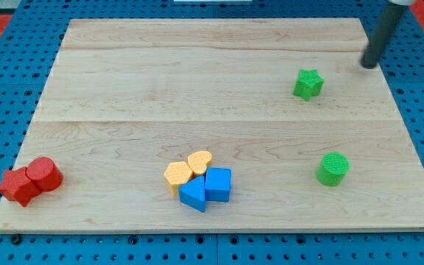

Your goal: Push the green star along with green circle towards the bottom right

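The green star [308, 84] lies on the wooden board [219, 81] at the view's upper right. The green circle [333, 168] stands below it, toward the view's lower right, well apart from the star. My tip [366, 67] rests on the board to the right of the star and a little above it, with a gap between them. It is far above the green circle.
A red star [18, 186] and a red cylinder [45, 174] touch at the board's lower left corner. A cluster of two yellow blocks [178, 174] [199, 161] and two blue blocks [193, 194] [218, 184] sits at the bottom middle. Blue pegboard surrounds the board.
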